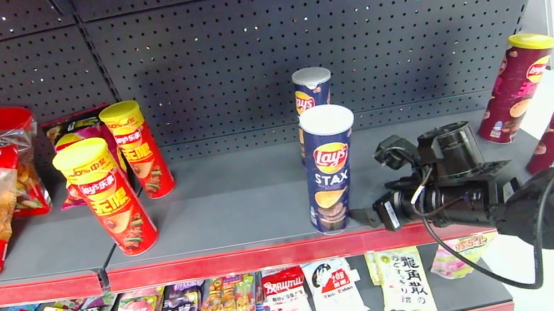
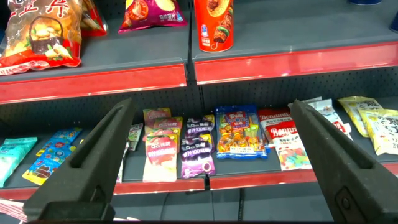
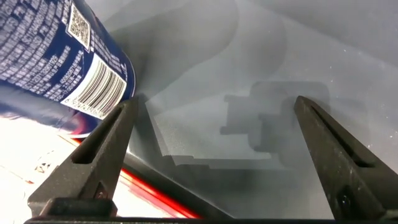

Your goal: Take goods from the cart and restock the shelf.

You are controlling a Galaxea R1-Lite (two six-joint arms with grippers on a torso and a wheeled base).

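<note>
Blue can (image 1: 331,169) stands upright at the front lip of the shelf (image 1: 239,201). It is just outside the wide-open, empty jaws of the right gripper (image 1: 372,184), beside one finger, and its barcode and square code face that wrist camera. A second blue can (image 1: 312,90) stands behind it. The left gripper (image 2: 211,106), jaws also wide and empty, faces packets (image 2: 193,146) on the lower shelf (image 2: 280,179).

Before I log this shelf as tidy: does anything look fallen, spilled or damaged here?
Nothing stands out. The front blue can beside the open right claw stands upright at the front of the shelf; nothing looks toppled or spilled.
</note>
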